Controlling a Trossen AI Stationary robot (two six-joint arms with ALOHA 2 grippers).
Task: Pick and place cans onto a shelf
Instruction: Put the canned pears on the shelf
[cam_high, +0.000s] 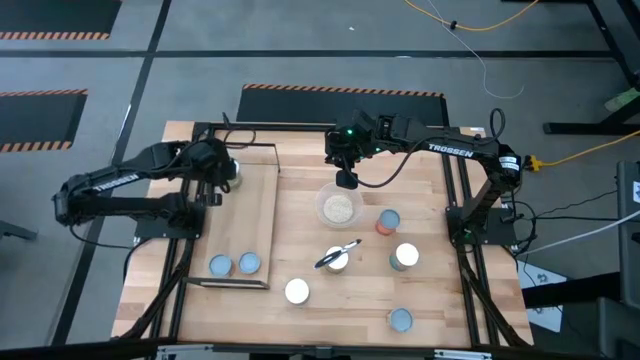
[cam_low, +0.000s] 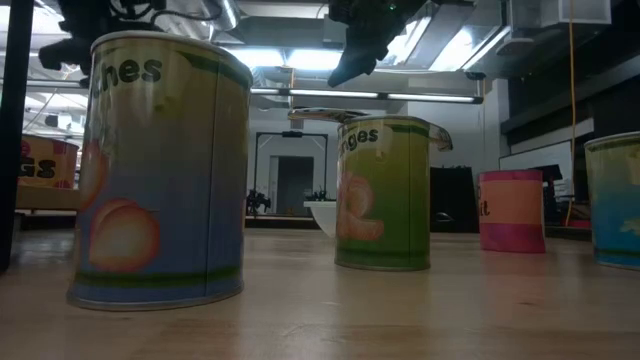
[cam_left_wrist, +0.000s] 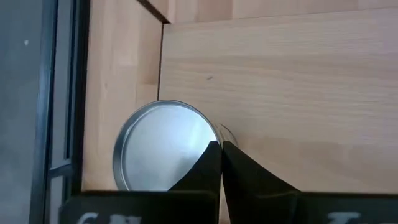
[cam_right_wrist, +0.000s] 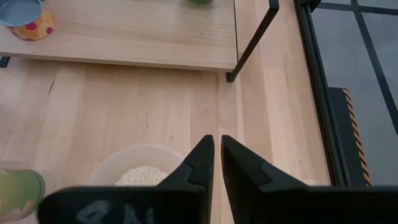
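Hovering above the bowl, the right claw looks nearly pressed together, seemingly empty.

White capitals reading "TROSSEN" run along the right arm in the overhead view. At table level, the nearest can shows the cut-off letters "nes", the green can behind it "ges", a container at the far left "GS", and the orange can a lone "t"
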